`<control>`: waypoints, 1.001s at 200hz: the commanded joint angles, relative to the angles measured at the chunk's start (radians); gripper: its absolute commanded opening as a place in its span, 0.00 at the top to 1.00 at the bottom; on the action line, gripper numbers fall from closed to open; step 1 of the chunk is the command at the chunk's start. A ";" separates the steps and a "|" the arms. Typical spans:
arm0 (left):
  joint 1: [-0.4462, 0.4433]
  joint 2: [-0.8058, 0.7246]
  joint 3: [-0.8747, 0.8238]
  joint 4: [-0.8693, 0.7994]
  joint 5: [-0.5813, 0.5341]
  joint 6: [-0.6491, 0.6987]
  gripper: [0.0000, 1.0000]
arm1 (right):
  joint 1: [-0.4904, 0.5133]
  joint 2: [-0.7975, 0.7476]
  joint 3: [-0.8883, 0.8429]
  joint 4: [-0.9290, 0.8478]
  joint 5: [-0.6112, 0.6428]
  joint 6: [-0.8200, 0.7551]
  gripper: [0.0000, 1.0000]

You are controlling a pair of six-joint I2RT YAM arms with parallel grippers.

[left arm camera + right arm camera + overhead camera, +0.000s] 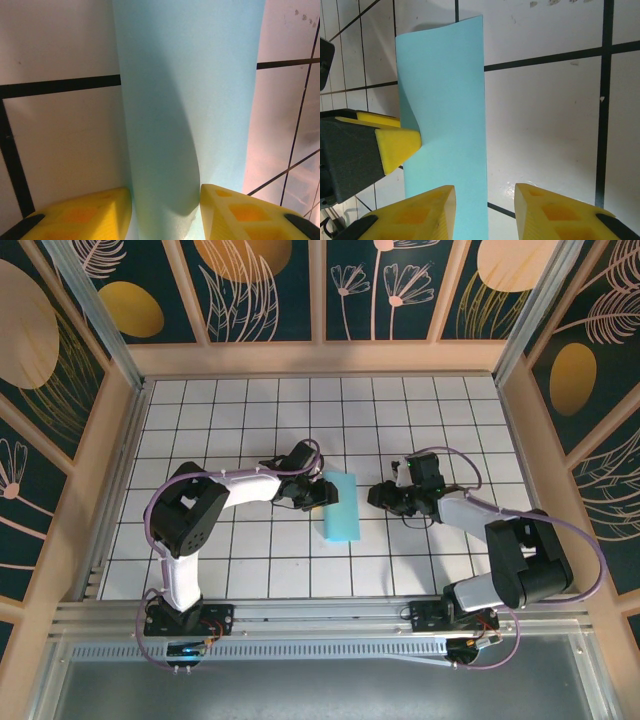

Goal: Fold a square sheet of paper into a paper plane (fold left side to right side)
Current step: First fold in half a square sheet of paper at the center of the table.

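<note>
The turquoise-blue sheet of paper (340, 510) lies folded over into a tall narrow rectangle at the middle of the grid table (250, 420). Its left side bulges up in a rounded, uncreased fold (165, 150). My left gripper (316, 491) is at that left side, open, and the bulging fold runs between its yellow fingers (85, 215). In the right wrist view the sheet of paper (445, 100) has the left gripper's fingertip (400, 142) touching its left edge. My right gripper (485, 210) hovers open just right of the paper, with the paper's right edge showing in the gap between its fingers in its wrist view and nothing held.
White tiles with black grid lines surround the paper. Wooden walls with dark floral panels (320, 290) enclose the table on three sides. A metal rail (320, 625) runs along the near edge by the arm bases.
</note>
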 commanded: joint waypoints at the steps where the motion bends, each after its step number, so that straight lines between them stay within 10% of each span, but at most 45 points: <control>1: -0.025 0.137 -0.031 0.006 -0.059 -0.001 0.57 | 0.016 0.019 0.004 -0.003 -0.022 -0.012 0.64; 200: -0.025 0.146 -0.027 -0.007 -0.064 0.007 0.57 | 0.116 0.227 0.073 0.153 -0.132 0.056 1.00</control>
